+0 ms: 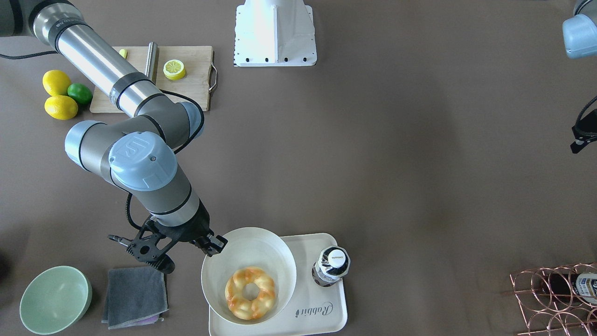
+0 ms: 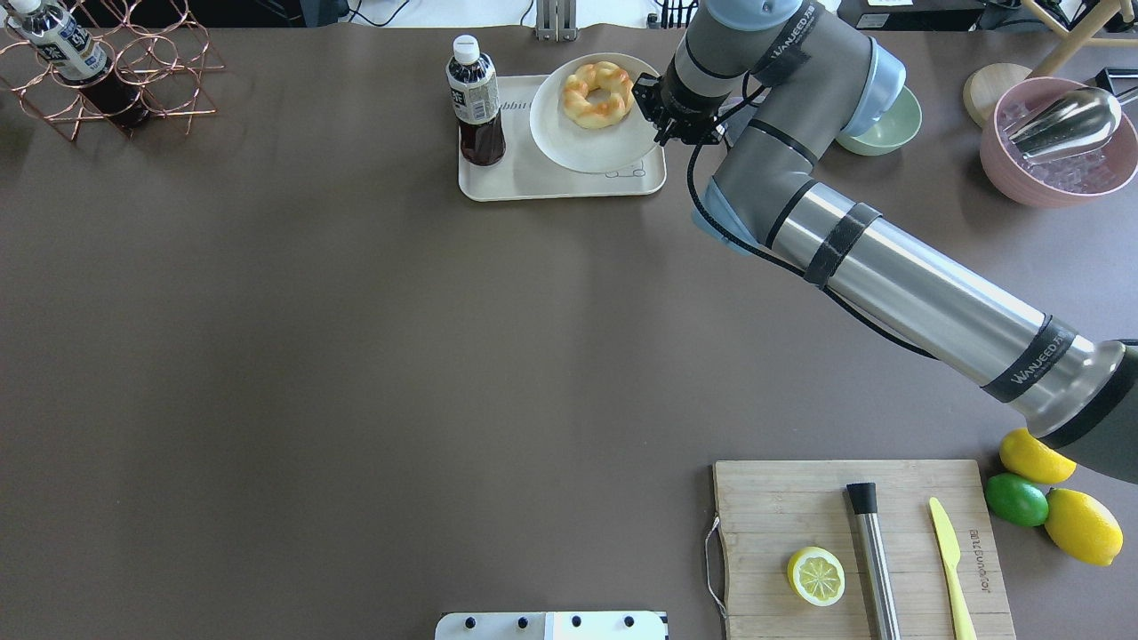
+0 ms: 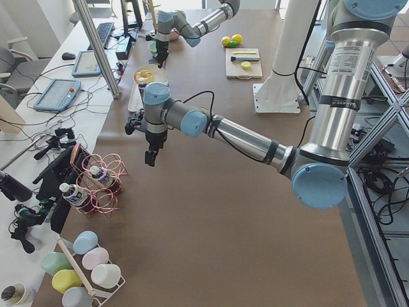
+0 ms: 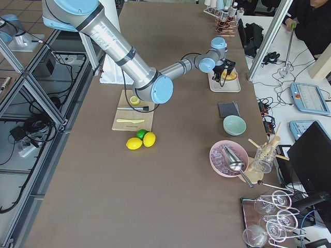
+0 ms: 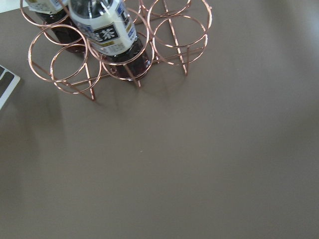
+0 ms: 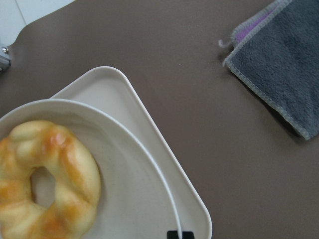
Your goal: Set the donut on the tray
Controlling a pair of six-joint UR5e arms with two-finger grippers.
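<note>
The donut (image 1: 250, 293), a golden braided ring, lies in a round white plate (image 1: 280, 261). The plate is held above the cream tray (image 1: 326, 312) marked "Rabbit" and overhangs its edge. The donut (image 2: 597, 93), the plate (image 2: 587, 147) and the tray (image 2: 551, 182) also show in the overhead view. My right gripper (image 1: 215, 245) is at the plate's rim. In the right wrist view its fingertips (image 6: 179, 234) sit closed on that rim beside the donut (image 6: 45, 179). My left gripper (image 3: 149, 158) hangs above bare table near the wire rack; it is open.
A dark drink bottle (image 1: 332, 266) stands on the tray beside the plate. A grey cloth (image 1: 135, 296) and a green bowl (image 1: 55, 298) lie by the right arm. A copper wire rack (image 2: 107, 71) holds bottles. A cutting board (image 2: 862, 542) carries a lemon half.
</note>
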